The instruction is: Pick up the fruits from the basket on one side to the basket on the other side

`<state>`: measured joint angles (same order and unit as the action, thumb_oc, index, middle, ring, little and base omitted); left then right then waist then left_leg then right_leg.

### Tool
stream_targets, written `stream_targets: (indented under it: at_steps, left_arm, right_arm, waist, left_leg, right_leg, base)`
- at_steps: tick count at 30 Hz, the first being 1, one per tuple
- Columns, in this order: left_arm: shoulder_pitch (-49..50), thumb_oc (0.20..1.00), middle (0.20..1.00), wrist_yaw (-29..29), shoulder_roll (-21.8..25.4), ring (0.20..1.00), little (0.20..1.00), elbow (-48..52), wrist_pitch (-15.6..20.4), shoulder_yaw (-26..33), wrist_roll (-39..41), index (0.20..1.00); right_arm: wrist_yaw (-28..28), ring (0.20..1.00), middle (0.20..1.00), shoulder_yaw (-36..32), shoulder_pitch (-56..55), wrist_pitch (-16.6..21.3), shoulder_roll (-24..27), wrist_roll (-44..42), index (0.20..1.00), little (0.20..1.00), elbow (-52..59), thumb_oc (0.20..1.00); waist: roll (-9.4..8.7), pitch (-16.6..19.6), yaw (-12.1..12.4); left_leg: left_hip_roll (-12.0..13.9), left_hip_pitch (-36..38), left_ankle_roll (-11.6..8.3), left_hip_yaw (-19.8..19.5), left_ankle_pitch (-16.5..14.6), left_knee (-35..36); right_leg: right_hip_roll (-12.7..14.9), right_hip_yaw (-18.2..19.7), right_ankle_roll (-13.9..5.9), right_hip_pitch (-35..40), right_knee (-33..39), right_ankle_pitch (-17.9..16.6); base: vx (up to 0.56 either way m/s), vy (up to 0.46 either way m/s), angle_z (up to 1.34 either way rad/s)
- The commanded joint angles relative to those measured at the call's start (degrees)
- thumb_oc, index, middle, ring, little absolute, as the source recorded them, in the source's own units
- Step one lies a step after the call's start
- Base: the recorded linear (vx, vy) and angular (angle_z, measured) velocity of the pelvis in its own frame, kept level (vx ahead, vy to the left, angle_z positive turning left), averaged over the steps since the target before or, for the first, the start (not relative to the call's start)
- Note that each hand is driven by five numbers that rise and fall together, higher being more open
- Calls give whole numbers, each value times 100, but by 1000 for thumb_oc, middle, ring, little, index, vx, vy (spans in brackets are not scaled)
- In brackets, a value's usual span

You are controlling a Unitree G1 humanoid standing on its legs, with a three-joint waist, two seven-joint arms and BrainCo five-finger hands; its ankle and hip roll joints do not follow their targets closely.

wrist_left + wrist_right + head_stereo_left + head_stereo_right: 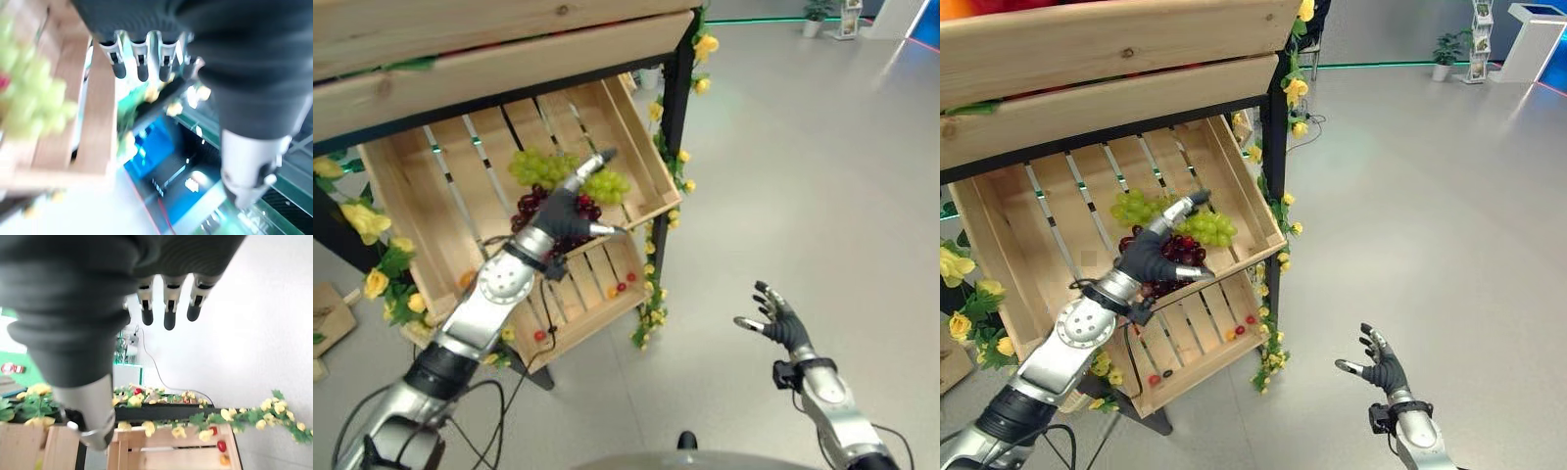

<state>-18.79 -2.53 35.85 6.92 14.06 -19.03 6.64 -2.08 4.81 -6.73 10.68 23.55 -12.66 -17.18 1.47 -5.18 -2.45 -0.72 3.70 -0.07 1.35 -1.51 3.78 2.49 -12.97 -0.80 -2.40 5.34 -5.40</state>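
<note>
The left hand (570,211) reaches up into the tilted pale slatted wooden crate (401,206), arm stretched diagonally, fingers straight and held together, thumb apart, holding nothing. The bunch of green grapes (540,166) lies beneath and on both sides of its fingers, with the cluster of dark red grapes (530,204) under and beside the palm. Below the thumb, the lower wooden crate (597,304) holds a few small red and orange fruits (625,286). Well apart, the right hand (779,318) hovers over the grey floor (803,176), fingers spread, empty.

Head eyes look down (wrist cameras close) on crates (636,162).
</note>
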Motion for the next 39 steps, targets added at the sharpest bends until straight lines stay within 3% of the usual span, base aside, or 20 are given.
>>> stream_targets:
  at_steps: [1,3,4,5,10,16,17,18,19,21,24,25,30,31,33,36,38,39]
  left_arm:
    - [-341,1000,1000,-225,-162,1000,1000,-452,114,-182,415,1000]
    - [-175,1000,1000,-333,-247,1000,1000,-521,41,-317,362,1000]
    - [-172,1000,1000,-335,-254,1000,1000,-524,44,-310,359,1000]
    - [42,1000,1000,-381,-313,1000,1000,-643,30,-314,299,1000]
    - [403,1000,1000,-550,-473,1000,1000,-895,-13,-476,197,1000]
    - [806,1000,1000,-389,-437,1000,1000,-792,106,-170,286,1000]
    - [1071,1000,1000,-279,-368,1000,1000,-737,170,136,320,1000]
    - [1075,1000,1000,-280,-366,1000,1000,-734,169,139,321,1000]
    - [1313,1000,1000,-126,-393,1000,1000,-723,201,444,317,1000]
    - [1520,1000,1000,-7,-480,1000,1000,-835,299,631,338,1000]
    - [1655,1000,1000,294,-640,1000,1000,-1103,376,792,264,1000]
    - [1749,1000,1000,484,-793,1000,1000,-1341,401,933,354,1000]
    - [1950,1000,1000,641,-830,1000,1000,-1423,449,1238,426,1000]
    - [2026,1000,1000,694,-786,1000,1000,-1377,470,1323,474,1000]
    - [2074,1000,1000,703,-792,1000,1000,-1373,480,1424,594,1000]
    - [2039,1000,1000,791,-896,1000,1000,-1507,475,1487,816,1000]
    - [2089,1000,1000,897,-992,1000,1000,-1669,502,1478,774,1000]
    - [2053,1000,1000,950,-1026,1000,1000,-1847,501,1473,799,1000]
  right_arm:
    - [-207,1000,1000,-308,462,463,264,-194,1000,1000,262,1000]
    - [-275,1000,1000,-250,675,460,321,-156,1000,1000,157,1000]
    - [-278,1000,1000,-241,685,463,328,-156,1000,1000,147,1000]
    - [-275,1000,1000,-171,862,435,359,-150,1000,1000,77,1000]
    - [-377,1000,1000,-407,710,439,255,-92,1000,1000,157,1000]
    - [-390,1000,1000,-475,728,424,52,-120,1000,1000,110,1000]
    - [-387,1000,1000,-437,810,415,-99,-160,1000,1000,118,1000]
    - [-388,1000,1000,-435,809,414,-100,-160,1000,1000,119,1000]
    - [-443,1000,1000,-403,884,425,-227,-171,1000,1000,119,1000]
    - [-442,1000,1000,-379,788,466,-281,-196,1000,1000,120,1000]
    - [-489,1000,1000,-405,699,509,-342,-225,1000,1000,51,1000]
    - [-562,1000,1000,-395,688,544,-393,-213,1000,1000,-212,1000]
    - [-611,1000,1000,-322,721,512,-399,-96,1000,1000,-304,1000]
    - [-586,1000,1000,-242,769,502,-388,-59,1000,1000,-174,1000]
    - [-514,1000,1000,-149,788,496,-381,-43,1000,1000,-10,1000]
    - [-456,1000,1000,7,788,508,-350,46,1000,1000,168,1000]
    - [-418,1000,1000,150,727,532,-339,56,1000,1000,26,1000]
    - [-458,1000,1000,216,753,523,-311,52,1000,1000,-81,1000]
  waist:
    - [-223,-130,-92]
    - [-234,-194,-20]
    - [-221,-186,-9]
    - [-204,-171,20]
    - [-142,-66,-191]
    - [-291,-287,-236]
    - [-381,-352,-134]
    - [-383,-345,-128]
    - [-373,-339,140]
    - [-352,-339,135]
    - [-388,-254,154]
    - [-409,-156,218]
    - [-519,-4,334]
    - [-571,36,408]
    - [-650,57,473]
    - [-711,28,481]
    - [-631,-14,446]
    - [-599,-25,393]
  left_leg:
    - [-86,-519,-238,-506,-373,-1087]
    - [-516,-583,-152,-1200,-529,-1448]
    - [-512,-600,-142,-1184,-560,-1480]
    - [-759,-566,10,-1498,-596,-1463]
    - [-566,-332,130,-1018,-552,-942]
    - [-569,-443,301,-470,-409,-580]
    - [-441,-623,291,-150,-338,-600]
    - [-441,-629,291,-142,-341,-604]
    - [-241,-738,250,235,-274,-645]
    - [-135,-660,243,328,-213,-536]
    - [-66,-679,266,425,-152,-495]
    - [34,-746,250,506,-135,-539]
    - [201,-860,146,688,-132,-664]
    - [317,-888,65,823,-129,-730]
    - [421,-918,-25,938,-129,-812]
    - [696,-857,-221,967,-80,-856]
    - [1056,-687,-365,821,42,-783]
    - [1210,-680,-430,759,159,-755]
  right_leg:
    - [13,345,-336,292,-431,638]
    - [-46,671,-333,85,-566,575]
    - [-52,689,-337,65,-593,594]
    - [-115,1079,-371,-158,-673,470]
    - [-57,1291,-555,-370,-646,217]
    - [9,1586,-914,-988,-722,-315]
    - [142,1223,-991,-1205,-746,-412]
    - [139,1231,-990,-1215,-751,-410]
    - [447,251,-899,-1069,-885,-62]
    - [474,408,-812,-790,-1190,258]
    - [500,595,-760,-623,-1435,428]
    - [709,520,-758,-380,-1424,471]
    - [1218,403,-926,-25,-1206,88]
    - [1466,182,-1025,24,-1109,-153]
    - [1550,27,-1096,56,-918,-248]
    - [1420,42,-1095,-93,-795,-84]
    - [1114,131,-958,-88,-1039,502]
    - [932,209,-849,-168,-1157,618]
  base:
    - [-148,-10,-13]
    - [-95,25,-25]
    - [-98,84,-77]
    - [-92,105,-96]
    - [-107,172,-98]
    - [-237,130,-81]
    - [-203,7,-109]
    - [-330,32,-129]
    - [-154,34,-110]
    - [-137,23,-137]
    - [-123,-54,-51]
    - [-73,-147,-28]
    - [-51,-180,-40]
    - [-31,-247,-32]
    - [-26,-349,-58]
    - [37,-416,-93]
    - [98,-452,-63]
    - [84,-472,-14]
